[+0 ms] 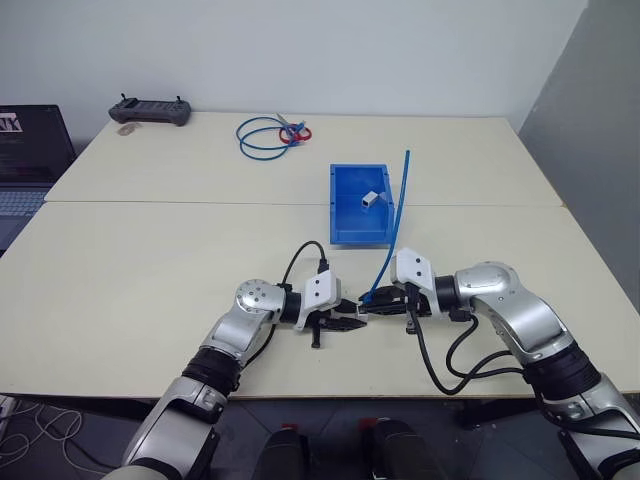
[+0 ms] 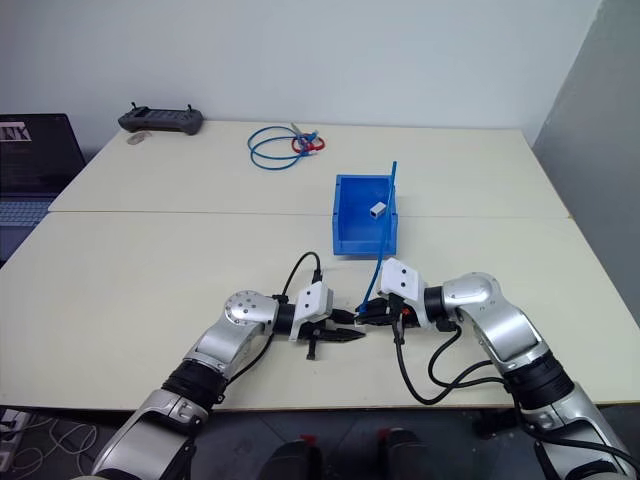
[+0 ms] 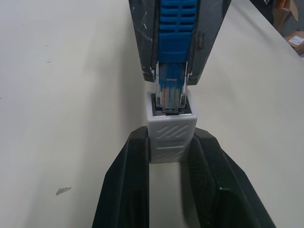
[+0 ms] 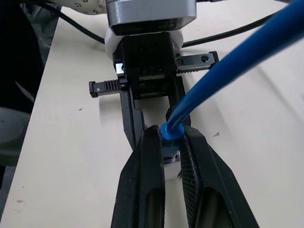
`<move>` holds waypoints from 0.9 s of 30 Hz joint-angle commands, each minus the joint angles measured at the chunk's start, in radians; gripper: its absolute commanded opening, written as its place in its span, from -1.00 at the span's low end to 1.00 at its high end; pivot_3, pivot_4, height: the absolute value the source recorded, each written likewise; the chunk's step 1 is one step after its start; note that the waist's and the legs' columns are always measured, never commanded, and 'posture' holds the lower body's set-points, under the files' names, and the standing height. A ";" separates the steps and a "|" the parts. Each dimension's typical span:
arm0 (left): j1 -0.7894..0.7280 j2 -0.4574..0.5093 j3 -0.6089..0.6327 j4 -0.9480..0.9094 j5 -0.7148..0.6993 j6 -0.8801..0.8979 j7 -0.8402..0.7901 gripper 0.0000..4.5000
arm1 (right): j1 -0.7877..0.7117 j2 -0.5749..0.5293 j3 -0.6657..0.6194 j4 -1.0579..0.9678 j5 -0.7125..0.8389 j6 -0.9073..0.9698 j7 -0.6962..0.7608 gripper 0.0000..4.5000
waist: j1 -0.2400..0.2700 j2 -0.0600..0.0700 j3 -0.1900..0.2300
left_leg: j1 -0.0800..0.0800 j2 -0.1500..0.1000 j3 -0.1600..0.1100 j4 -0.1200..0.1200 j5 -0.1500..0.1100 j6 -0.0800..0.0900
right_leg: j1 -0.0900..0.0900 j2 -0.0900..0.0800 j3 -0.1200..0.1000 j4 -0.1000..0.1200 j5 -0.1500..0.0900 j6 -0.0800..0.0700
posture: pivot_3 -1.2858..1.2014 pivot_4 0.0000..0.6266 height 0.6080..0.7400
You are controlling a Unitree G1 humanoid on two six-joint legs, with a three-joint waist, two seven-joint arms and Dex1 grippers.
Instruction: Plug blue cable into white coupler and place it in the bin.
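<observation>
Left wrist view: the left gripper [image 3: 172, 156] pinches the tiny white coupler [image 3: 171, 132], light and easily twisted, the clear plug entering its socket. Right wrist view: the right gripper [image 4: 172, 151] clamps the springy blue cable [image 4: 223, 73] by its boot, sensibly close.
</observation>
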 commanded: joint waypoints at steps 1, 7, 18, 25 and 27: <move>0.009 0.008 0.000 -0.018 0.007 0.004 0.003 -0.64 | -0.007 -0.004 0.029 0.035 -0.045 -0.001 0.003 -0.92 | 0.000 0.000 0.000 | 0.001 0.000 0.000 0.000 0.000 0.000 | 0.001 0.000 0.000 0.000 0.000 0.000 | 0.03 -0.52 1.00; 0.007 0.009 0.003 -0.020 0.008 0.004 0.005 -0.64 | 0.001 -0.017 0.081 0.067 -0.106 -0.092 0.033 -0.92 | 0.000 0.000 0.000 | 0.002 0.000 0.001 -0.001 0.000 0.000 | 0.002 0.000 0.000 0.000 0.000 0.000 | 0.03 -0.52 1.00; 0.019 0.017 0.007 -0.039 0.007 0.014 0.011 -0.64 | -0.013 0.048 0.064 0.114 -0.060 0.022 0.035 -0.92 | -0.003 0.000 0.000 | 0.003 0.001 0.001 -0.001 0.000 0.000 | 0.002 0.000 0.000 0.000 0.000 0.000 | 0.03 -0.52 1.00; 0.032 0.025 0.008 -0.053 0.006 0.010 0.019 -0.64 | 0.041 0.064 0.082 0.203 -0.113 -0.007 0.020 -0.92 | -0.010 0.000 -0.005 | 0.006 0.001 0.000 -0.002 0.000 0.000 | 0.004 0.000 0.001 0.000 -0.001 -0.001 | 0.03 -0.52 1.00; 0.036 0.029 0.008 -0.057 0.007 0.009 0.021 -0.64 | 0.059 0.059 0.093 0.236 -0.135 -0.025 0.015 -0.92 | -0.013 0.000 -0.007 | 0.006 0.001 0.000 -0.002 0.000 0.000 | 0.005 0.000 0.001 0.000 -0.001 -0.001 | 0.03 -0.52 1.00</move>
